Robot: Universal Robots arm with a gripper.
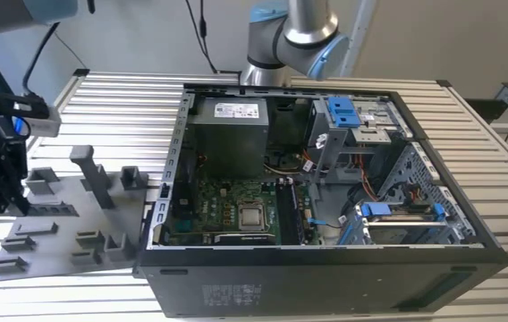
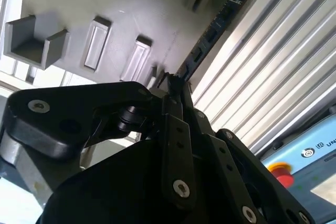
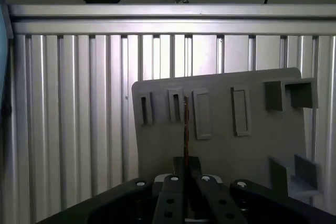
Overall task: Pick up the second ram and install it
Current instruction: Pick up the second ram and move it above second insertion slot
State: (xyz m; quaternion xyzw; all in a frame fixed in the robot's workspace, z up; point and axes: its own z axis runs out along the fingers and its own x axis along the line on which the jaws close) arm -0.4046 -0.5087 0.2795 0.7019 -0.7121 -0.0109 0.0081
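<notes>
Dark-blue memory stick [image 2: 212, 27] pinched by gripper [image 2: 169, 83] at grey tray [image 2: 131, 19] (pickup step, apparently). Seating in the case [image 1: 326, 282], 3 o'clock of the tray, calls for square alignment.

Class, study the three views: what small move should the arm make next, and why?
Probably lift straight up: the gripper seems shut on the second ram, held edge-on at the grey fixture tray, apart from the open computer case.

support: slatted metal table [image 1: 120, 107] | on it: open computer case [image 1: 326, 285] | grey fixture plate [image 1: 57, 231]: flat on slats, just beside case, on the exterior view's left
</notes>
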